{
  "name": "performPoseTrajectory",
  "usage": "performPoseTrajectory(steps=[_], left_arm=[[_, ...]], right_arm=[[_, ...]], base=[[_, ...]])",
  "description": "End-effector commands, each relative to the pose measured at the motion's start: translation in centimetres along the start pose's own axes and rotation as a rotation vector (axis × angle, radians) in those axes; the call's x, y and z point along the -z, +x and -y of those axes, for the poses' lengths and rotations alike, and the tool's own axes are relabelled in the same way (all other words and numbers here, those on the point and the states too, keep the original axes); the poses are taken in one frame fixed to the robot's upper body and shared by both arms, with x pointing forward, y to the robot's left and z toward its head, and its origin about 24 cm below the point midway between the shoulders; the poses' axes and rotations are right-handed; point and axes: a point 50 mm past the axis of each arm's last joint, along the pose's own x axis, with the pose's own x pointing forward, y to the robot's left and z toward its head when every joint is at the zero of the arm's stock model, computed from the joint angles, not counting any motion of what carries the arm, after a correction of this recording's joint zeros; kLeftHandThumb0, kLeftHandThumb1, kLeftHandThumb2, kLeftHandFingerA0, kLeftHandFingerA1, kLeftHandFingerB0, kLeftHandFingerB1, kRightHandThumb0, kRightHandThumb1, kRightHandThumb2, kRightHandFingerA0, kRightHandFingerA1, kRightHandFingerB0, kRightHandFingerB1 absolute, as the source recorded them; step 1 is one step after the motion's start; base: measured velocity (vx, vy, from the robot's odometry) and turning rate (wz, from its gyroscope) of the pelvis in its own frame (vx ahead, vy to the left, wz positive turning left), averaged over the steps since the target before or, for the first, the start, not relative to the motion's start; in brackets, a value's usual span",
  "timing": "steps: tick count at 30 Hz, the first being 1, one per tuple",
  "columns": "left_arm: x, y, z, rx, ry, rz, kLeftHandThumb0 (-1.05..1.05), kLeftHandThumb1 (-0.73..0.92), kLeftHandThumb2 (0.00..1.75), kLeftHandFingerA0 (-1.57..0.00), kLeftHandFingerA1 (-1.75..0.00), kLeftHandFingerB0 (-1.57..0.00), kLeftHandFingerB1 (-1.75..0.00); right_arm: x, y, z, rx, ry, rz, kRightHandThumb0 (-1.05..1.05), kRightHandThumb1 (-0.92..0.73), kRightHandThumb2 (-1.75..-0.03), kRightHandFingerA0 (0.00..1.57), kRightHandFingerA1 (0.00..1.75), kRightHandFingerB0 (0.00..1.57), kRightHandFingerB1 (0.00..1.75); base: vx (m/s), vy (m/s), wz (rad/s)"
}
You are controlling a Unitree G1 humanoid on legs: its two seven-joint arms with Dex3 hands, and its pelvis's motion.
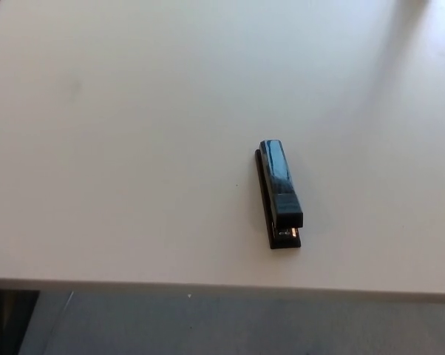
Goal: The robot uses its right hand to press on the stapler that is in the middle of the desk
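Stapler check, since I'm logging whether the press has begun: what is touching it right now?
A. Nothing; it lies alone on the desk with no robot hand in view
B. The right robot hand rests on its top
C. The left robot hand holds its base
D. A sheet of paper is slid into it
A: the black stapler lies by itself on the pale desk, with neither robot hand nor any paper visible in the head view.

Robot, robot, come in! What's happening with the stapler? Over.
Both hands out of view. Stapler lying flat on desk, unpressed. Nothing in the way.
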Motion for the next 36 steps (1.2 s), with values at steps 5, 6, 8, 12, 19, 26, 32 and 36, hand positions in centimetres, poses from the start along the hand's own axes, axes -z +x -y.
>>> performPoseTrajectory(steps=[5, 6, 8, 12, 19, 26, 32, 36], left_arm=[[-0.2, -0.1, -0.5, -0.016, -0.004, 0.006, -0.65, 0.86, 1.10, 0.00, -0.27, -0.05, -0.27], [-0.2, -0.1, -0.5, -0.009, 0.011, 0.003, -0.67, 0.88, 1.12, 0.00, -0.27, -0.01, -0.26], [-0.4, -0.1, -0.6, 0.002, 0.015, 0.009, -0.67, 0.89, 1.13, 0.00, -0.26, 0.00, -0.25], [-0.4, -0.1, -0.4, -0.003, 0.013, 0.008, -0.67, 0.88, 1.13, 0.00, -0.27, -0.02, -0.26], [-0.7, 0.1, -0.5, -0.006, 0.035, -0.009, -0.69, 0.90, 1.13, 0.00, -0.22, -0.01, -0.24], [-0.7, 0.3, -0.3, 0.002, 0.059, -0.021, -0.60, 0.92, 0.87, 0.00, -0.12, 0.00, -0.19], [-0.8, 0.4, -0.2, -0.004, 0.064, -0.021, -0.66, 0.89, 1.12, 0.00, -0.23, -0.04, -0.25], [-0.8, 0.3, -0.3, -0.001, 0.054, -0.016, -0.57, 0.92, 0.85, 0.00, -0.12, 0.00, -0.19]], right_arm=[[-3.9, 0.2, -6.8, -0.527, -0.215, -0.080, -0.45, -0.85, -0.65, 0.22, 0.36, 0.14, 0.31], [-4.5, 0.2, -7.5, -0.530, -0.192, -0.068, -0.58, -0.83, -0.67, 0.07, 0.24, 0.08, 0.20], [-5.7, 0.2, -8.7, -0.516, -0.089, -0.030, -0.91, -0.80, -1.08, 0.00, 0.06, 0.00, 0.05], [-6.2, 0.1, -10.2, -0.494, 0.039, 0.011, -1.03, -0.87, -1.16, 0.00, 0.04, 0.00, 0.00], [-5.8, -0.3, -11.8, -0.507, 0.094, 0.080, -1.05, -0.89, -1.17, 0.00, 0.02, 0.00, 0.00], [-5.2, -0.2, -11.3, -0.488, 0.123, 0.089, -1.02, -0.89, -1.15, 0.00, 0.02, 0.00, 0.00], [-5.4, -0.3, -11.4, -0.485, 0.116, 0.108, -1.01, -0.88, -1.14, 0.00, 0.03, 0.00, 0.00], [-5.5, -0.3, -11.4, -0.487, 0.098, 0.112, -1.02, -0.89, -1.16, 0.00, 0.04, 0.00, 0.00]], base=[[0.00, 0.000, 0.00], [0.00, 0.000, 0.00], [0.00, 0.000, 0.00], [0.00, 0.000, 0.00], [0.00, 0.000, 0.01], [0.00, 0.000, 0.00], [0.00, 0.000, 0.00], [0.00, 0.000, 0.00]])
